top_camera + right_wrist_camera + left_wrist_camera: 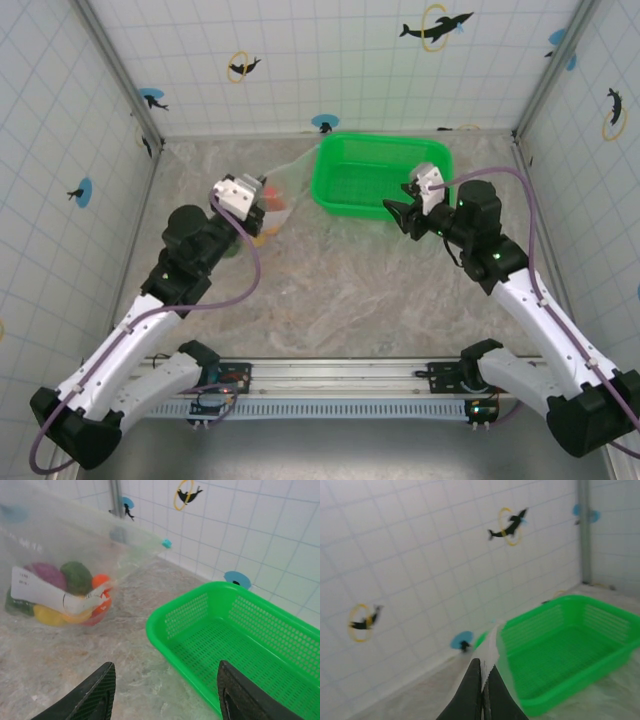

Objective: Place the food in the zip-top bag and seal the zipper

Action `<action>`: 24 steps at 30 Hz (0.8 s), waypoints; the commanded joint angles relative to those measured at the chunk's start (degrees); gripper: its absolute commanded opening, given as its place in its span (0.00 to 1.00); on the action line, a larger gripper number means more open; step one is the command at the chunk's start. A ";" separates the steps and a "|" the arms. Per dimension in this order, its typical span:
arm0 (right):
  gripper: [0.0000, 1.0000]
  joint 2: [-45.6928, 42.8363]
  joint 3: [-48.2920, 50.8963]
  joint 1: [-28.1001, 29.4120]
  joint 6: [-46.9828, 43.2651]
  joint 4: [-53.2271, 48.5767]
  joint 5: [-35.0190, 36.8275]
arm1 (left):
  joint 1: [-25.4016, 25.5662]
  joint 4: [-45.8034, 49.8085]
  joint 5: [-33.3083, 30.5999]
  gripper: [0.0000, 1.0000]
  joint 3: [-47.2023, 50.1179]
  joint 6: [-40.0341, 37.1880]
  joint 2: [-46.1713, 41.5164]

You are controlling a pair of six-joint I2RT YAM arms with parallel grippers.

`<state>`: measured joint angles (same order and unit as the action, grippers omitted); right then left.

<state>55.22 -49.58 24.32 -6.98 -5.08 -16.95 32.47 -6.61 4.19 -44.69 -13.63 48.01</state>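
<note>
Right gripper [165, 665] first: on its wrist cam the two black fingers stand wide apart with nothing between them, so it's open and empty. From overhead it hangs on the right half of the table, at the near right side of the bright green rectangular plastic basket [192, 612].

Left gripper [481, 664] is the opposite. Its fingers are pressed tight together with a pale strip of film [492, 642] coming up out of the pinch, so I read it as clamped on the edge of the clear crinkly plastic zip-top bag [75, 535]. Can't tell if that strip is the zipper itself, too blurry.

The bag hangs above the marbled beige tabletop [75, 675], left of the basket and just beside it. The small toy fruits and vegetables [60, 592] are bunched in its bottom: purple, dark green, orange, yellow and red, partly behind a white label [37, 592]. A small blue slider tab [166, 543] sits at the bag's far corner nearest the basket.

Behind it all is the white tiled wall [280, 545] with dolphin stickers [186, 495].
</note>
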 commanded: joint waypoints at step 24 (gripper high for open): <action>0.98 -6.98 16.34 -2.79 14.57 5.72 22.33 | 28.75 -14.77 23.95 0.98 6.20 10.30 35.77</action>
<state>49.93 -36.21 21.80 6.42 3.22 1.58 61.25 -15.75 30.55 -40.42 -3.09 89.69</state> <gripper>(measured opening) 0.980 0.972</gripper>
